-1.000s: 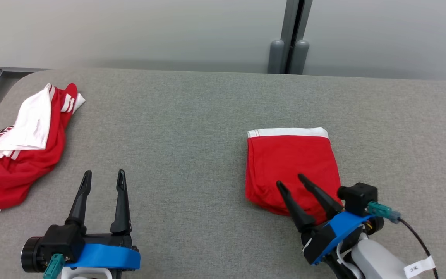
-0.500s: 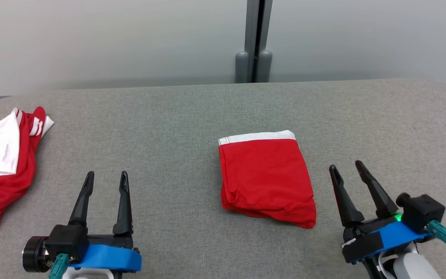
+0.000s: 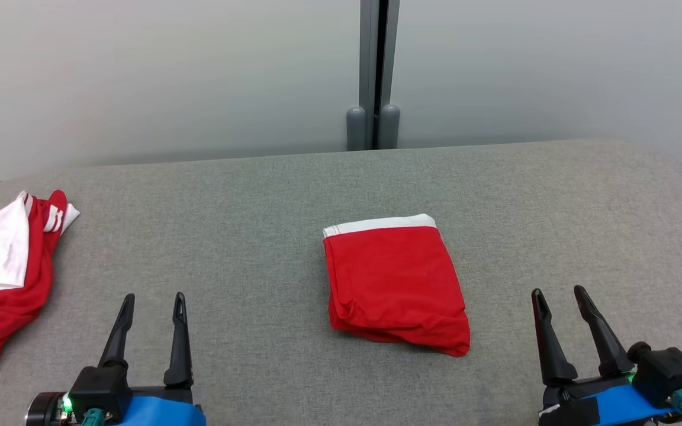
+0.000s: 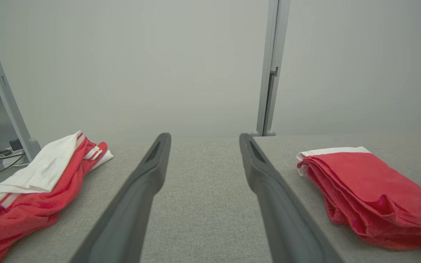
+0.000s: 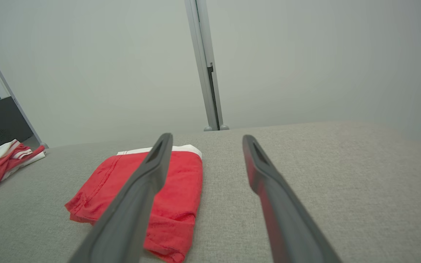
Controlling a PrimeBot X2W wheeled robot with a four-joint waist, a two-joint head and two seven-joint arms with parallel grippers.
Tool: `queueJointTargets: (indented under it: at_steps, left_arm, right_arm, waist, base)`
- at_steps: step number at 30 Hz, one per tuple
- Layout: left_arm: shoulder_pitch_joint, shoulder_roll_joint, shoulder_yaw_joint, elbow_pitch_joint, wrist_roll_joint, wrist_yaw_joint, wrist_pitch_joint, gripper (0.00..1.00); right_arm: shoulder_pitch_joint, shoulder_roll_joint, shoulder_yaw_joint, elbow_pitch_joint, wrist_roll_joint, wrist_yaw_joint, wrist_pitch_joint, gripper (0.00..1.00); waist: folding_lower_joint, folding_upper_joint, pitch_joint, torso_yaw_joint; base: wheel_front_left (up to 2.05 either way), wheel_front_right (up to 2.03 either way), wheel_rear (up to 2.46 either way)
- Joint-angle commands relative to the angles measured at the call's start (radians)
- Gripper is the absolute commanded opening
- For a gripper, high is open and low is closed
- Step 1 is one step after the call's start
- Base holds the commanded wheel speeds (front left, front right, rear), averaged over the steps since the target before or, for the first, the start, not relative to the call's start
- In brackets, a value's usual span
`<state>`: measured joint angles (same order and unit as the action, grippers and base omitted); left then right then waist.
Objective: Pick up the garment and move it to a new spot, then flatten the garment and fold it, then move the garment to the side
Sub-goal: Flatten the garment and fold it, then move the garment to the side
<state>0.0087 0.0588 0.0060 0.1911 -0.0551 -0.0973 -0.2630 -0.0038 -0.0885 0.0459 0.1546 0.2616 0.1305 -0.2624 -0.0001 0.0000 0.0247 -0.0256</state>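
The garment (image 3: 394, 284) is red with a white waistband and lies folded into a neat rectangle at the middle of the grey table (image 3: 246, 236). The left wrist view has the garment (image 4: 371, 190) to the right of my fingers, and in the right wrist view the garment (image 5: 148, 193) lies partly behind my left finger. My left gripper (image 3: 154, 299) stands open at the lower left, well clear of the cloth. At the lower right, my right gripper (image 3: 559, 293) is open too, a short way right of the garment, with nothing between its fingers.
A crumpled red and white heap of clothing (image 3: 3, 278) lies at the table's left edge, also seen as a heap (image 4: 35, 190) in the left wrist view. A grey post (image 3: 372, 77) divides the pale wall behind the table.
My right gripper has drawn back off the folded garment to its right and low in view. The camera has turned and tilted, so the whole scene has shifted left and down.
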Motion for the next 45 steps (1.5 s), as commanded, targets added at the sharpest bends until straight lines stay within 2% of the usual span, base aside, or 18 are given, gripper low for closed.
queueJointTargets:
  at_steps: [1, 14, 34, 39, 45]
  left_arm:
    - [0.02, 0.003, 0.006, 0.001, 0.002, 0.007, -0.002, 1.0]
    - [0.059, 0.011, 0.01, -0.007, 0.009, 0.016, -0.002, 1.0]
    - [0.061, 0.01, -0.007, -0.009, 0.009, 0.028, -0.002, 1.0]
    - [0.049, 0.009, -0.01, -0.015, 0.005, 0.033, -0.002, 1.0]
    - [0.006, 0.013, -0.01, -0.002, -0.006, 0.021, -0.002, 1.0]
  right_arm:
    - [0.026, 0.01, -0.01, -0.008, -0.02, 0.0, -0.003, 1.0]
    - [0.064, 0.033, -0.033, 0.006, -0.079, 0.0, -0.003, 1.0]
    - [0.052, 0.038, -0.039, 0.027, -0.091, 0.0, -0.001, 1.0]
    - [-0.003, 0.037, -0.036, 0.027, -0.104, 0.0, 0.006, 1.0]
    - [-0.131, 0.002, -0.005, 0.034, -0.099, 0.0, 0.048, 1.0]
  waist:
    - [0.0001, 0.0, -0.008, 0.002]
    - [0.0001, 0.0, -0.03, 0.026]
    - [0.0001, 0.0, -0.02, 0.035]
    - [0.0001, 0.0, -0.004, 0.038]
    - [0.0001, 0.0, 0.031, 0.053]
  base:
    - [0.0, 0.0, 0.0]
    - [0.0, 0.0, 0.0]
    - [0.0, 0.0, 0.0]
    - [0.0, 0.0, 0.0]
    - [0.0, 0.0, 0.0]
